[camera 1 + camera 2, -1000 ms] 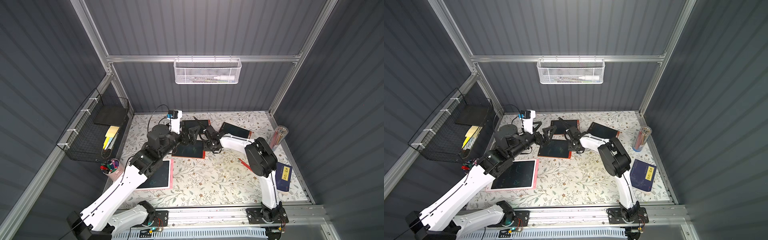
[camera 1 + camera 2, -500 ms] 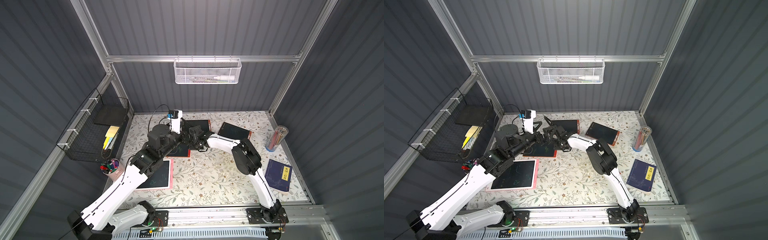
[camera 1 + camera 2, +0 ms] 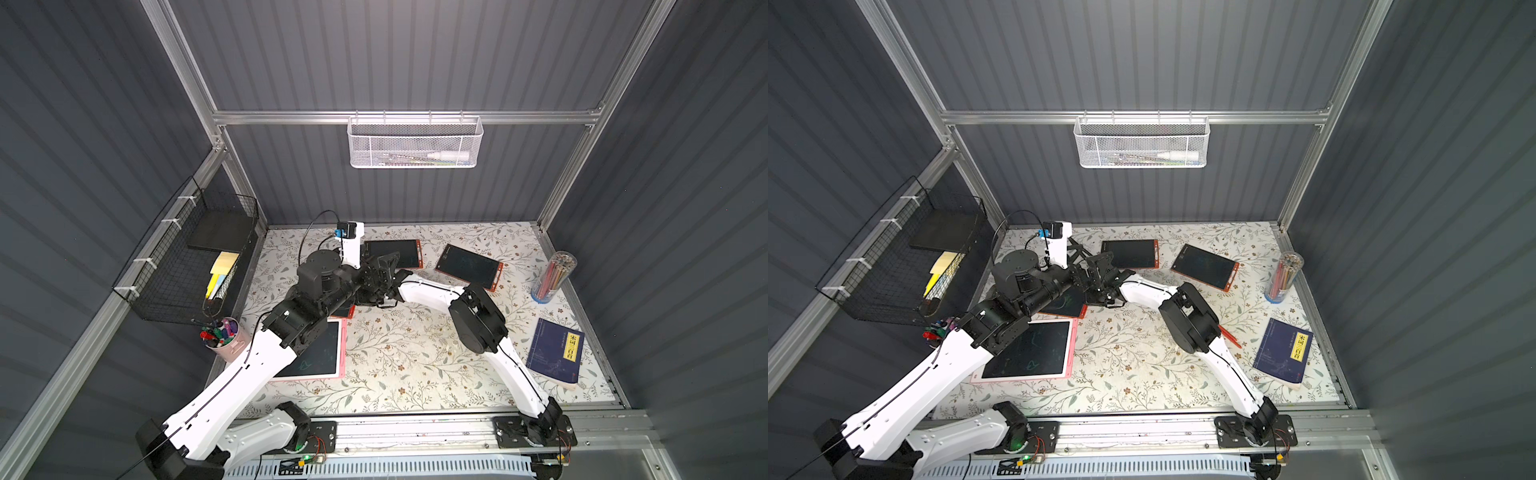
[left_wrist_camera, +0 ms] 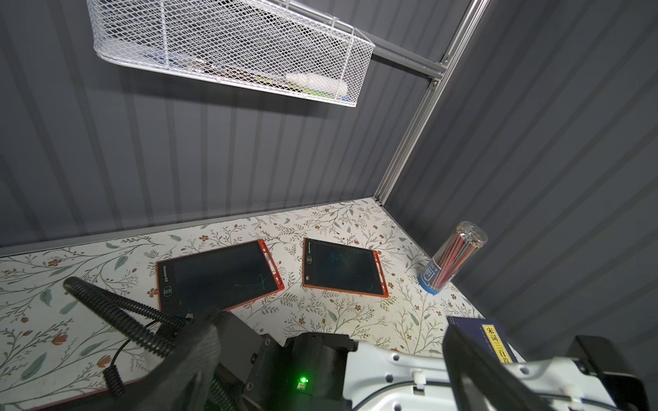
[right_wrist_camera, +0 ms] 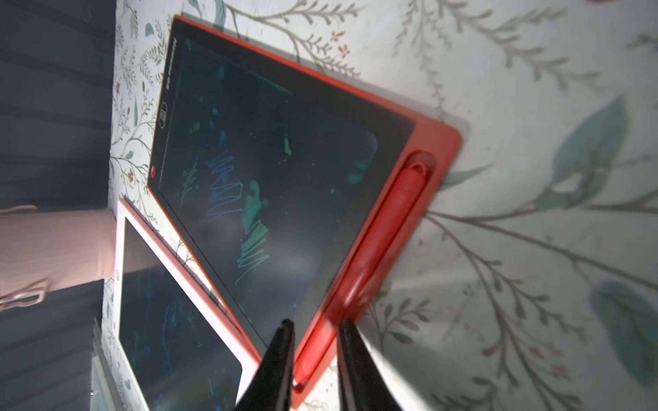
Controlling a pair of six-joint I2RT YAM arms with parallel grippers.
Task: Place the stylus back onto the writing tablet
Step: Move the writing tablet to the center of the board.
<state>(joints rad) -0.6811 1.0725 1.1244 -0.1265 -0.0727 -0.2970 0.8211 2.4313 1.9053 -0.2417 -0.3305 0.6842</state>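
The red stylus (image 5: 402,213) lies in the groove along the edge of the red-framed writing tablet (image 5: 285,160), whose dark screen carries green and blue scribbles. My right gripper (image 5: 313,325) straddles the stylus near its tip. Its black fingers (image 5: 281,352) stand a little wider than the pen, so it is open narrowly. In a top view this tablet (image 3: 1064,302) shows partly under my left forearm. My left gripper (image 4: 329,341) hangs wide open above the right wrist, holding nothing.
Two more red-framed tablets (image 3: 395,253) (image 3: 469,266) lie at the back. A pink-framed tablet (image 3: 320,353) is front left and a blue book (image 3: 557,353) front right. A pencil tube (image 3: 555,274), a pink marker cup (image 3: 224,336) and a loose red pen (image 3: 1230,337) are also on the table.
My right gripper has swung left, and the red tablet has slid left with it under the left arm. Its jaws have widened slightly. The left arm has stayed put.
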